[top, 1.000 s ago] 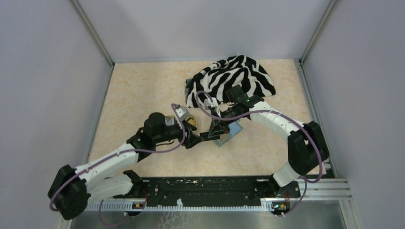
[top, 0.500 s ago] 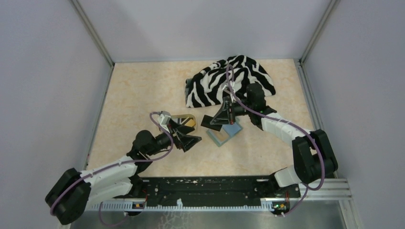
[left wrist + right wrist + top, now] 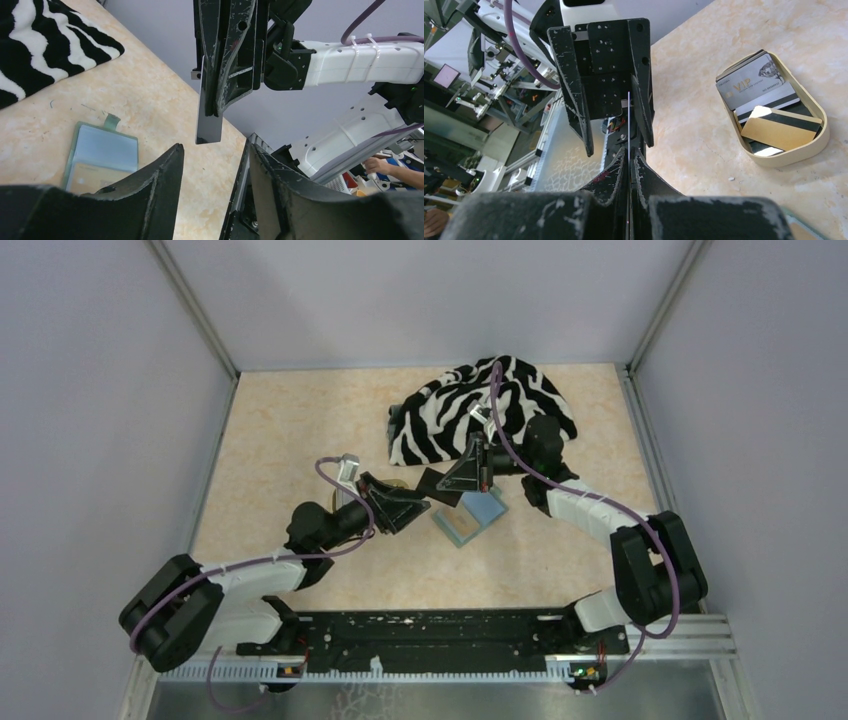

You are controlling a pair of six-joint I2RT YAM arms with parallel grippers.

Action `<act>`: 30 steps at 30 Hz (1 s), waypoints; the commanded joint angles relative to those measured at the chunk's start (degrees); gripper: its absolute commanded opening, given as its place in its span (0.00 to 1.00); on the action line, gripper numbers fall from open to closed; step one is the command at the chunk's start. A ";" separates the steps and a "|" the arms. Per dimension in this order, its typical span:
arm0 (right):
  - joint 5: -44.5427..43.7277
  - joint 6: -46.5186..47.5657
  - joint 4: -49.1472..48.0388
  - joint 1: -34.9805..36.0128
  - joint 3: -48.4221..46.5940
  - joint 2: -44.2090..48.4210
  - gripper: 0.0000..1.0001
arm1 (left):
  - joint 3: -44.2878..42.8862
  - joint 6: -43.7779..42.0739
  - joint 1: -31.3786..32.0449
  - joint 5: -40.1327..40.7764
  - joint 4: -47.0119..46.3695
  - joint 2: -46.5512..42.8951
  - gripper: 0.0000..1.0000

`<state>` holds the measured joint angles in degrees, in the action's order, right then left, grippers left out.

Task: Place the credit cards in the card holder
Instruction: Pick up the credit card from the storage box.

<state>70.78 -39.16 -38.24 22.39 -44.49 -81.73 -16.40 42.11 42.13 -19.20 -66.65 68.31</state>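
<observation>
Handover pose: right gripper (image 3: 216, 107) jaws pinch a dark credit card (image 3: 208, 127), left gripper (image 3: 215, 155) jaws open either side of it; card holder (image 3: 467, 521) lies open mid-frame on the table (image 3: 300, 440); risk: a mistimed release drops the card off-target.

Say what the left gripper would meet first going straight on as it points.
Likely the dark card in the right gripper: it hangs ahead of the left gripper, facing the gap between its fingers; depth unclear.

Zebra-striped cloth (image 3: 480, 410) bunched at the far side of my beige marbled table (image 3: 290, 440), tan oval tray (image 3: 795, 156) resting on it, pale grey walls (image 3: 420, 300) around me
</observation>
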 commanded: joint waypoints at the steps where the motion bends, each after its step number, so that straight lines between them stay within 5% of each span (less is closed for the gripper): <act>1: 0.92 -0.86 -3.87 0.41 0.11 1.23 0.00 | -2.56 1.56 0.06 0.09 -4.29 1.65 0.54; 8: 1.53 0.26 -3.31 1.45 -0.05 0.79 0.00 | -4.31 1.25 0.06 -0.19 -4.19 3.46 0.29; 11: 1.88 1.01 -2.82 1.77 -0.15 0.79 0.00 | -4.43 0.99 -0.02 -0.44 -4.36 3.61 0.00; 14: 2.68 2.56 -2.07 1.87 -0.36 0.96 0.00 | -4.05 0.40 0.00 -0.69 -4.25 3.10 0.00; 17: 4.17 10.42 4.76 1.87 -2.28 1.58 0.21 | -3.42 -0.76 -0.03 -0.84 -3.01 1.93 0.00; 19: 5.05 21.22 17.95 1.64 -5.12 2.40 0.37 | -3.67 -2.66 -0.19 -2.33 1.08 0.06 0.00; 25: 3.89 56.46 54.60 0.50 -15.50 4.05 0.65 | -10.14 -14.77 -0.38 -6.05 35.33 -6.78 0.00; 30: 3.88 66.11 61.99 0.46 -16.15 4.15 0.71 | -16.14 -24.21 -0.38 -13.43 51.51 -6.79 0.00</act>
<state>73.56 11.42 11.51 23.09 -58.65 -79.72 -27.64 28.03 41.98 -25.10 -33.32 61.56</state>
